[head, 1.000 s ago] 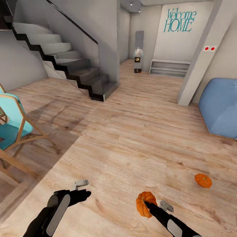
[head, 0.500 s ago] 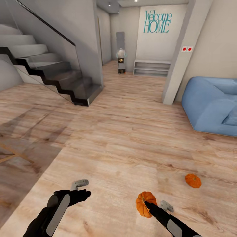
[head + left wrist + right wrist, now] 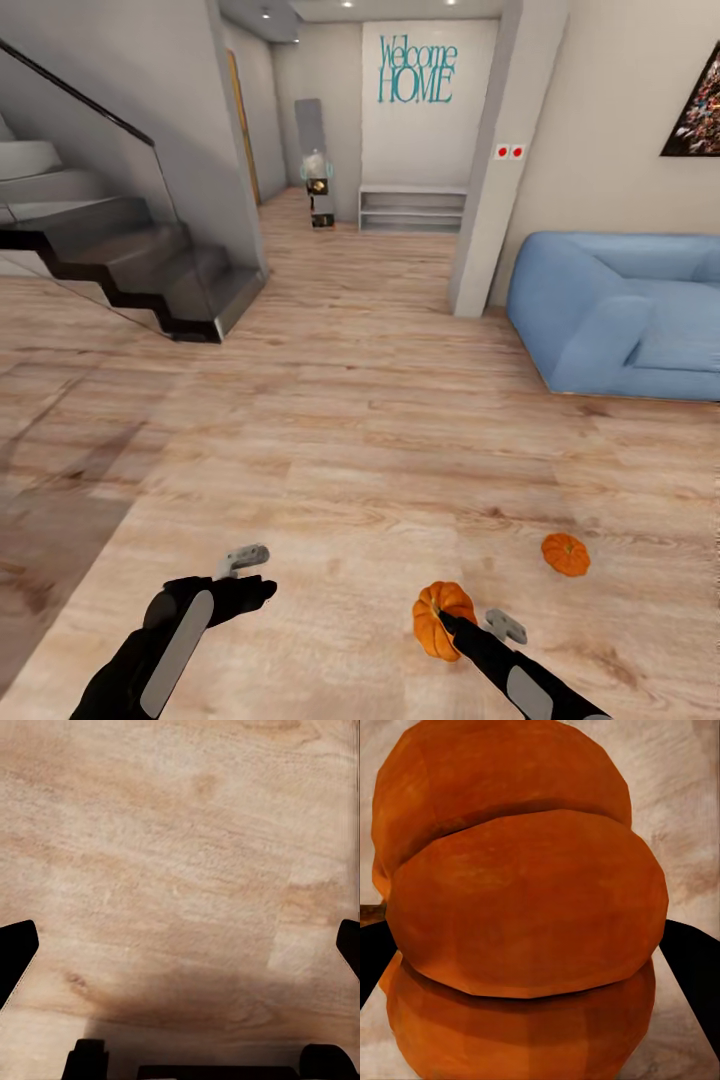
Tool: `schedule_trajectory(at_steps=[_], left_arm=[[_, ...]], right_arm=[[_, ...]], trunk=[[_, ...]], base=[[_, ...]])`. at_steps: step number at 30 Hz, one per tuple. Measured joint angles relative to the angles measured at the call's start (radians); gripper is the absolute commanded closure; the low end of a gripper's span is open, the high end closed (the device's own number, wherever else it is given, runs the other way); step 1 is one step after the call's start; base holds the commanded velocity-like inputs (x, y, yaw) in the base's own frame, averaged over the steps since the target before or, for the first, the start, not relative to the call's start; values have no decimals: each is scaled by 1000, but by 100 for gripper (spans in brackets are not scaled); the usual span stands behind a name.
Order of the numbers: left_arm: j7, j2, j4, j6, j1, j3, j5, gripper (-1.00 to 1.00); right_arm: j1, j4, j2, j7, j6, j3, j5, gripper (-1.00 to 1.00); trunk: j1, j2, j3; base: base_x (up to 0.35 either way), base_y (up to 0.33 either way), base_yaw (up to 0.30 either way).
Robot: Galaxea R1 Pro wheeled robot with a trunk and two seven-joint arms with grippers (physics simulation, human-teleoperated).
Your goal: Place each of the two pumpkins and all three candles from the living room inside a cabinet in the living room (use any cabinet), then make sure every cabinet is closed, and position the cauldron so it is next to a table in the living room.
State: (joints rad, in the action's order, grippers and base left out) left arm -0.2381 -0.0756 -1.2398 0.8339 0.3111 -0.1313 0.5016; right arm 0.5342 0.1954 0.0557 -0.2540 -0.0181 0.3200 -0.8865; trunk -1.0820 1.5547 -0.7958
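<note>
My right tool (image 3: 447, 622) is pinching one pumpkin (image 3: 441, 618), carried low over the wooden floor (image 3: 380, 440) at the near right; in the right wrist view the pumpkin (image 3: 521, 915) bulges between the two dark fingers, so the grip looks full. My left tool (image 3: 245, 575) is spread with nothing in it, and its wrist view has bare floor (image 3: 180, 870) between the parted fingers. The second pumpkin (image 3: 565, 553) sits on the floor just right of and a little beyond the held one, short of the blue sofa (image 3: 620, 320). I judge this a carrying step toward a cabinet. To do it well, I should hold the squeeze steady, turn gently so the round body does not slip, and avoid rolling over the loose pumpkin.
</note>
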Motion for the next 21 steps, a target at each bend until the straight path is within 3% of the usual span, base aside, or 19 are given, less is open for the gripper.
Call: schedule_trajectory(at_steps=[17, 21], left_arm=[[0, 0, 0, -1, 0, -1, 0, -100], [0, 0, 0, -1, 0, -7, 0, -100]], right_arm=[[0, 1, 2, 0, -22, -2, -1, 100], [0, 0, 1, -1, -22, -2, -1, 100]], trunk=[[0, 0, 7], [0, 0, 8]], base=[[333, 109, -279], [333, 106, -106]])
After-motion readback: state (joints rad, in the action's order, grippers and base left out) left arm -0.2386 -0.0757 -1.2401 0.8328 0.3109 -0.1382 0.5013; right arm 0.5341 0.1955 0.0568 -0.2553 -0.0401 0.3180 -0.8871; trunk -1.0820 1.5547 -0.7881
